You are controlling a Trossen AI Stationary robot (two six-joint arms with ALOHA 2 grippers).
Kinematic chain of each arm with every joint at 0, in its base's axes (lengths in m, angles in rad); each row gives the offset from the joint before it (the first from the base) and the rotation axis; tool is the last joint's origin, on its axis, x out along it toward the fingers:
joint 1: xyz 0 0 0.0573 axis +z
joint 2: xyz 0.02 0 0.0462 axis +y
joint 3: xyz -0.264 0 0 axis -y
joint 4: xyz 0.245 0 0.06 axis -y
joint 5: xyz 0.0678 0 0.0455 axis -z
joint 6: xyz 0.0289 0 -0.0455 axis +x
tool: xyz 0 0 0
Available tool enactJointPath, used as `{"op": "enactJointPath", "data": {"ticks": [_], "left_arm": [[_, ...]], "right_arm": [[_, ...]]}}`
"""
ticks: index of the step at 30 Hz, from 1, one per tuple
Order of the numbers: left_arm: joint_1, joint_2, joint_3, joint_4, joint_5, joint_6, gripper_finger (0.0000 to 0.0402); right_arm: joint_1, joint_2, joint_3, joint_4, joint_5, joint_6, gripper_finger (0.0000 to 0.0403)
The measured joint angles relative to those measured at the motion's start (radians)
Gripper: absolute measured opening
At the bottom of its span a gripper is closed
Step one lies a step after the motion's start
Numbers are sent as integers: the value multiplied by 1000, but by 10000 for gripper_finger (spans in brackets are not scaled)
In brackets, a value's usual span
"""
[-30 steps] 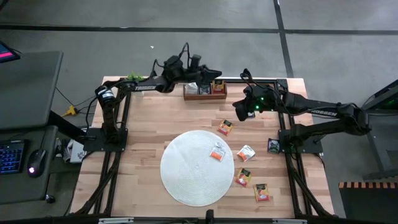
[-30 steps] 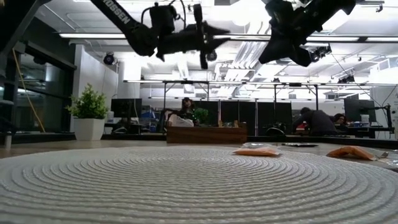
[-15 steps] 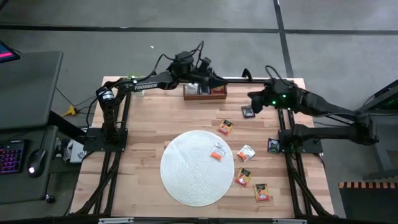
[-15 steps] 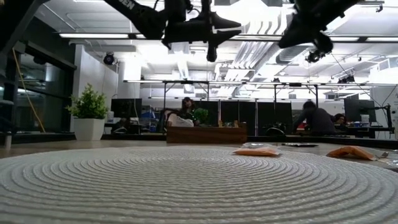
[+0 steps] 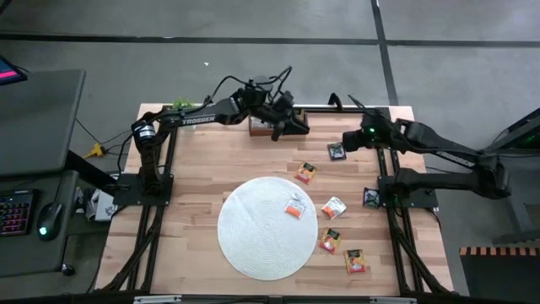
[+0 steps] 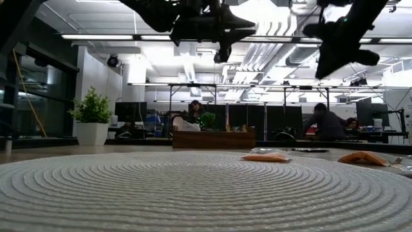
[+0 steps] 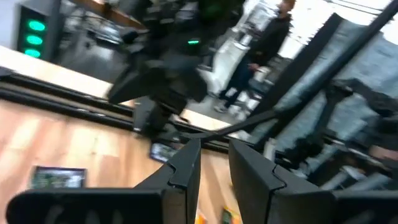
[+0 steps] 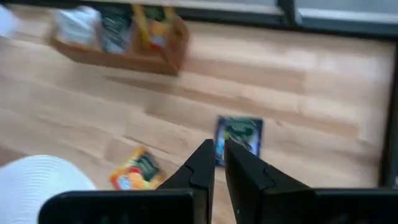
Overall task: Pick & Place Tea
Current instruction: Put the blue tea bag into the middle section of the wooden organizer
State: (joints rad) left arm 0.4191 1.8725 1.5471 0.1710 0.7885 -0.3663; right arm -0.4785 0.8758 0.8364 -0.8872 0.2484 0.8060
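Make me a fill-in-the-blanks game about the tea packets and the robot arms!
1. The round white mat has ___ tea packet on it.
2. The wooden tray sits at the table's ___ edge.
3. The sachet nearest the right gripper is ___ in colour.

Missing words: one; far; black

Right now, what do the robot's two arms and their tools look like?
Both arms are dark, nearly black, built of slim jointed segments. The left arm carries white lettering along its link and loose black cables looping over the wrist. The right arm has white lettering too, and a small green light near its wrist. Each tool, the left tool and the right tool, ends in two flat, dark, wedge-shaped fingers.
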Motion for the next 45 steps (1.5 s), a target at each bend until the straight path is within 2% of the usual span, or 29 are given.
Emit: {"op": "enactJointPath", "data": {"ticks": [7,13,17,22,27,32,36,40,45], "left_arm": [[16,-57,2,6,68,12,83],[83,-155,17,2,98,24,83],[136,-225,20,-24,170,26,83],[197,-309,16,-164,210,67,83],[215,-442,16,-441,80,222,83],[170,-591,-26,-593,-72,306,83],[94,-738,-171,-540,-198,258,83],[16,-902,-405,-439,-371,176,83],[-83,-1081,-698,-285,-526,87,83]], "right_arm": [[-47,178,0,-9,-100,-2,72],[-79,322,0,-6,-128,-21,128],[-109,394,0,2,-126,-28,167],[-154,441,0,50,-135,-77,211],[-215,469,0,89,-153,-141,243],[-285,495,0,120,-202,-218,256],[-324,528,0,153,-251,-285,257],[-342,555,0,166,-263,-331,257],[-342,570,0,170,-274,-367,257]]}}
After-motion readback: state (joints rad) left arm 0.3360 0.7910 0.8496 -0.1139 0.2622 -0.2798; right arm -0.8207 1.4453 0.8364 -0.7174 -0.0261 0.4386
